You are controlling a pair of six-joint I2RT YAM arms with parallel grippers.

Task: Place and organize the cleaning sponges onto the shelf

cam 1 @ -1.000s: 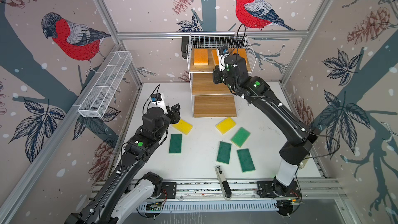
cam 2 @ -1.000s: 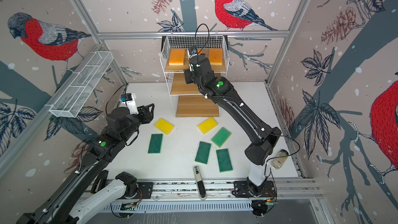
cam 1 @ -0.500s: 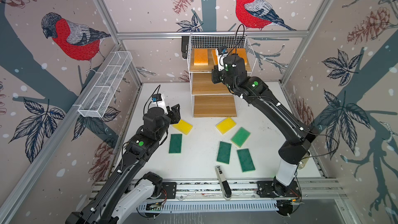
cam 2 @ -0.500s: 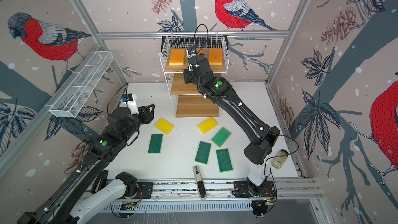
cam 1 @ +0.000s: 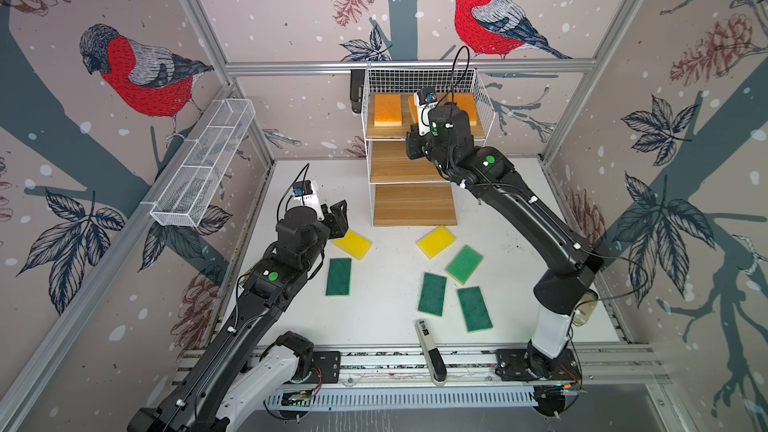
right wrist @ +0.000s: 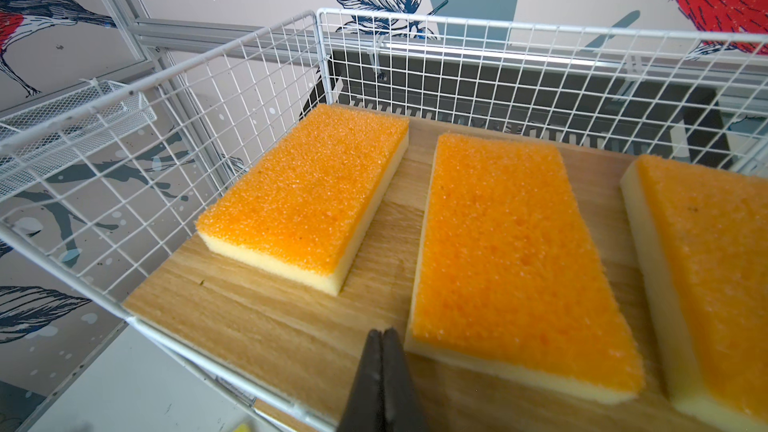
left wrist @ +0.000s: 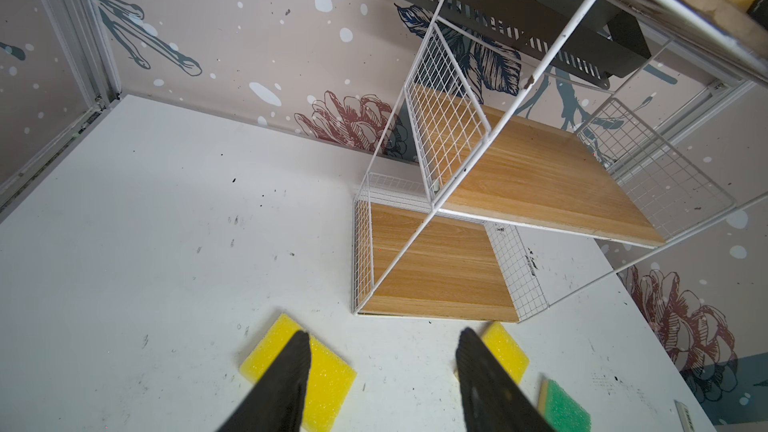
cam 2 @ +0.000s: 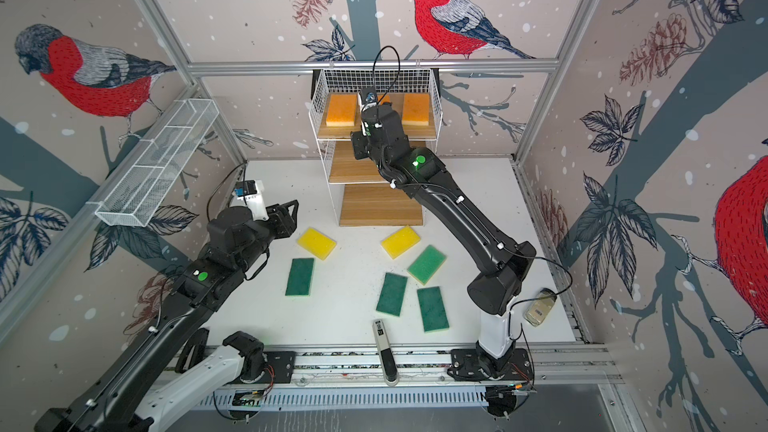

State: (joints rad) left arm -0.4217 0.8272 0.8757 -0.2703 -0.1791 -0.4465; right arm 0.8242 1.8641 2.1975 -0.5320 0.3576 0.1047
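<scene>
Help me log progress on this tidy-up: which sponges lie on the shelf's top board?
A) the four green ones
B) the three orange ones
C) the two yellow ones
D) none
B: three orange sponges lie side by side on the top board of the shelf; the yellow sponges and green sponges are on the table.

A slim white-and-black device [cam 1: 430, 353] lies on the table [cam 1: 386, 313], a mesh trough [cam 1: 203, 164] hanging left.

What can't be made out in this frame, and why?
- Middle orange sponge: both top views, mostly behind the right wrist.
- Right claw: both top views, under its own wrist.
- Rightmost orange sponge: right wrist view, cut by the edge.
- Handheld device label: too small in top views.
</scene>
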